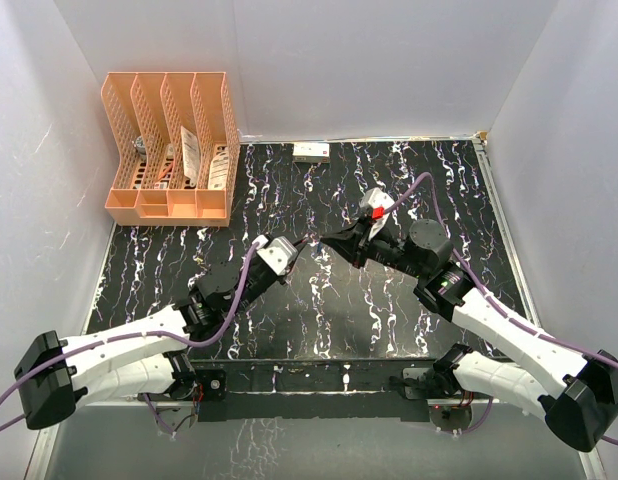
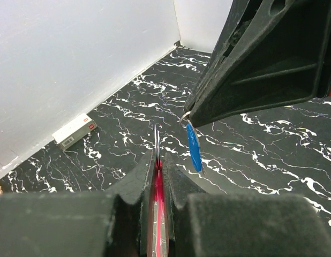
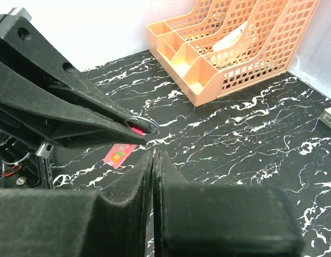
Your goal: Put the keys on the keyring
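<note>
My left gripper (image 2: 157, 160) is shut on the keyring's red strap (image 2: 157, 187), held edge-on. The thin metal ring (image 2: 157, 140) pokes out past its fingertips. In the right wrist view the same ring (image 3: 142, 125) shows at the left gripper's tip with a bit of red behind it. My right gripper (image 3: 153, 155) is shut on the blue key (image 2: 194, 147), which hangs blade-down from its tip just right of the ring, a small gap apart. In the top view both grippers meet tip to tip above mid-table: left gripper (image 1: 305, 241), right gripper (image 1: 327, 240).
An orange file rack (image 1: 169, 150) stands at the back left. A small white box (image 1: 311, 151) lies against the back wall. A pink printed tag (image 3: 117, 155) shows beneath the left gripper; I cannot tell whether it hangs or lies on the black marbled tabletop (image 1: 389, 320).
</note>
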Robot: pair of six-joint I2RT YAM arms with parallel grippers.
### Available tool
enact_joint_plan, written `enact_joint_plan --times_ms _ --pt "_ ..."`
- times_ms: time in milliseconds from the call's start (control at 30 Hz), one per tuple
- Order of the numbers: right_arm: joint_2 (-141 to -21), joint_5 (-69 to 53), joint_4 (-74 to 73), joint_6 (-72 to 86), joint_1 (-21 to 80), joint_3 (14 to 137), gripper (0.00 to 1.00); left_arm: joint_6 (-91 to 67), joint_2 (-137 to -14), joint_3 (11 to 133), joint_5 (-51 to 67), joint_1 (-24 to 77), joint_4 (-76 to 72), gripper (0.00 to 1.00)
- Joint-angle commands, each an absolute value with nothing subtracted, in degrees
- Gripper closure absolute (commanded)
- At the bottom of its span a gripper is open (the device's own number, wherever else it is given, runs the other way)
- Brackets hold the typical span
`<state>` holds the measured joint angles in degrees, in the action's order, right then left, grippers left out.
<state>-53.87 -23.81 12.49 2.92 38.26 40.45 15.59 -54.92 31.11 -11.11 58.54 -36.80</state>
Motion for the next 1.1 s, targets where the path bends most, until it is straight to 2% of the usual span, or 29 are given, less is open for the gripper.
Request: enact_joint_plan --times_ms 0,1067 --pt "-52.9 -23.6 18.12 3.49 38.52 41.75 1.0 14.56 -55.05 33.4 -10.69 58.17 -38.32 1.0" --pt "-52.7 -23.87 18.37 4.66 38.65 42.34 1.0 13.57 -57.38 35.38 -9.35 58.18 -37.77 1.0"
